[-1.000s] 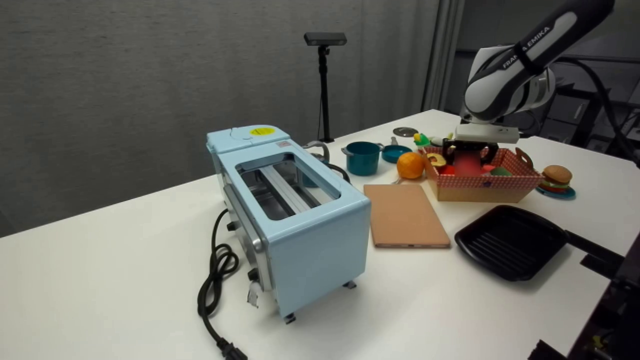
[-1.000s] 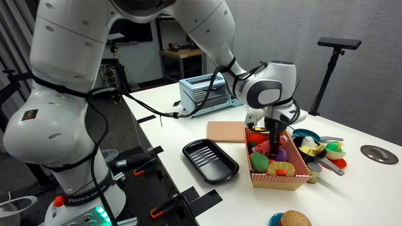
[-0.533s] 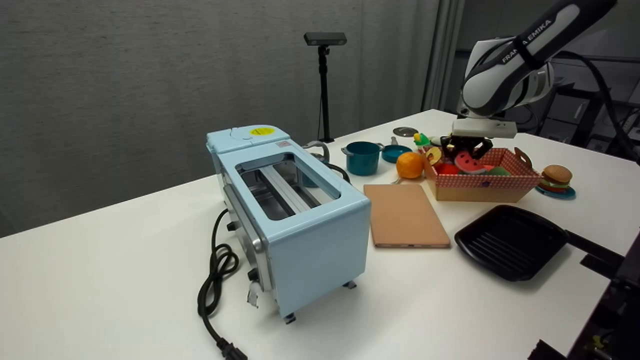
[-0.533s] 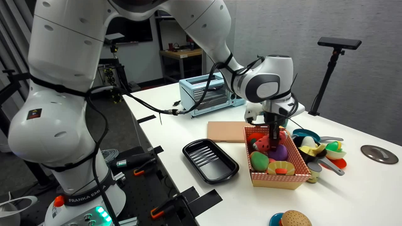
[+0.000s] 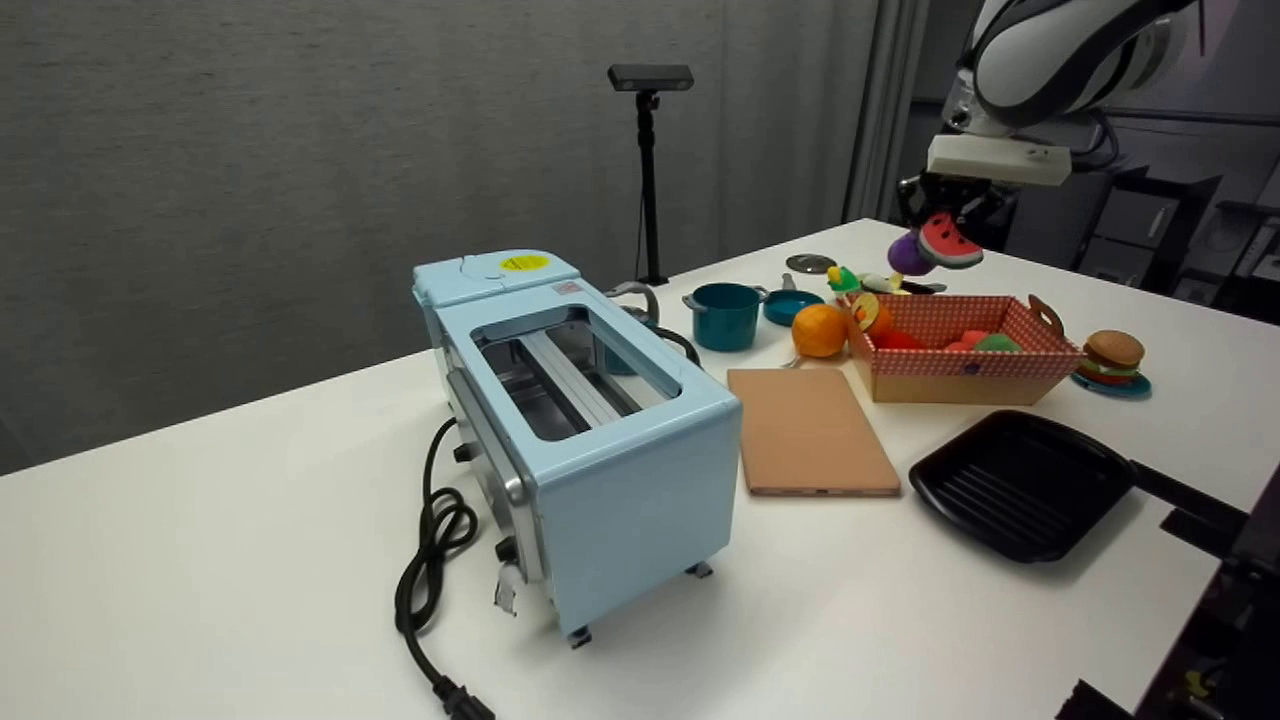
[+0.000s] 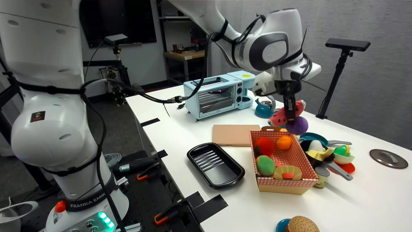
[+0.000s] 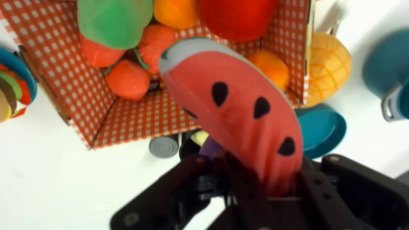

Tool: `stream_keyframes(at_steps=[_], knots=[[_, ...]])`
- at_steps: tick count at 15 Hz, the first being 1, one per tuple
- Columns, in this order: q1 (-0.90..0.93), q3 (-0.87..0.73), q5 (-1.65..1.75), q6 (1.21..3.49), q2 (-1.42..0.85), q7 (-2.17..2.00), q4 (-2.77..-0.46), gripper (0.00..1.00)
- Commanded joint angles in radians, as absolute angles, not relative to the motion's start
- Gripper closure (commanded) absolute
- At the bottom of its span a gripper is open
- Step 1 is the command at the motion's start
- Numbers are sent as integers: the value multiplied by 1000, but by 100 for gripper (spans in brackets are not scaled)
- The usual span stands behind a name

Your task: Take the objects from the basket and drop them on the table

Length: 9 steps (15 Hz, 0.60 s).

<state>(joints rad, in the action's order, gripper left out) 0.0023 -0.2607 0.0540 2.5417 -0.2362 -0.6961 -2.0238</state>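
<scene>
The gripper [image 7: 274, 179] is gripping a red watermelon slice [image 7: 230, 102], which has black drop-shaped seeds and a whitish rind, and hangs beside a round purple piece [image 6: 298, 126], higher than the basket [image 6: 283, 188].

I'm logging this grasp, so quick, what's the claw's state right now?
Claw: closed, holding the red wedge-shaped plush-looking toy watermelon slice; whether it also grips the round purple toy cannot be told.

Hand [image 7: 278, 183] pinching watermelon slice [image 7: 236, 115]; toy fruit [image 7: 127, 80] in checked basket [image 7: 137, 119]
</scene>
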Motion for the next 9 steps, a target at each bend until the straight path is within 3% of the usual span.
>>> stream_keyframes(at_steps=[1, 9], knots=[[-1, -254, 128, 2482, -115, -758, -2027, 96], [-15, -193, 164, 2396, -158, -780, -1875, 96]])
